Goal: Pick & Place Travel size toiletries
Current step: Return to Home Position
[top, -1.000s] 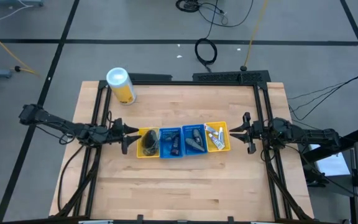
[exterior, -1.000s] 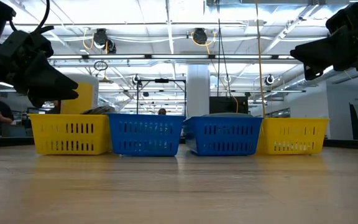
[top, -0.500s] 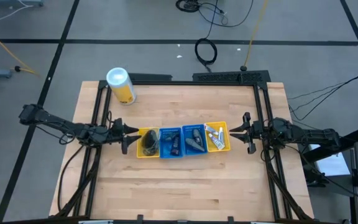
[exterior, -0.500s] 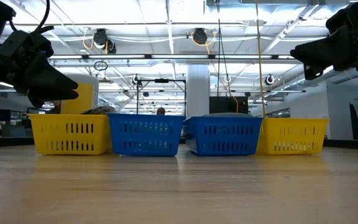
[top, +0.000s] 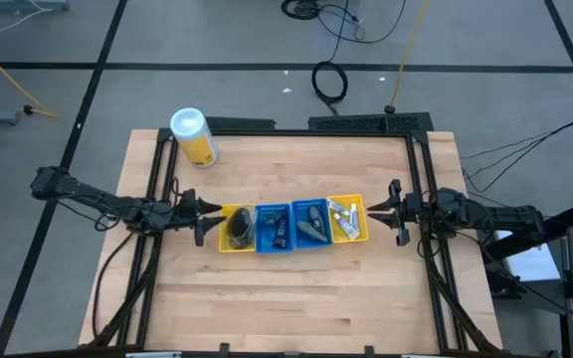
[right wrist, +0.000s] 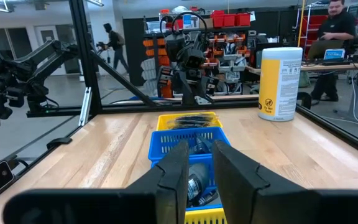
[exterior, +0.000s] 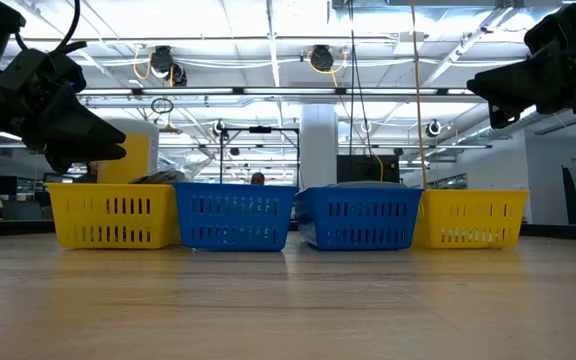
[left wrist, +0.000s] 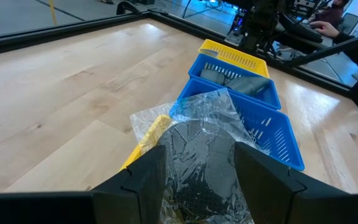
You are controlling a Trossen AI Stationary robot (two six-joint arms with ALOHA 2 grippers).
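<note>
Toiletries (top: 311, 223) lie sorted in bin row (top: 366, 221), mid-table.
Left gripper (top: 199, 219) just beside row's left end, fingers parted, empty; right gripper (top: 397, 211) near other end, fingers slightly apart, empty. Homing: rise clear of rims, avoid snagging clear packet (left wrist: 197, 143).

Reads as a robotics lab inside a large industrial hall. Far beyond the jaws of the right gripper (right wrist: 199, 150): racks of red and orange storage bins (right wrist: 225, 18), tall black metal framing (right wrist: 81, 56), a person standing at a desk (right wrist: 332, 28). High above the jaws, long rows of white strip lights (exterior: 268, 40) and thin hanging cables (exterior: 353, 80). Well below, grey concrete floor (top: 217, 94) crossed by black tape lines, with a loose black coiled cable (top: 329, 82).
</note>
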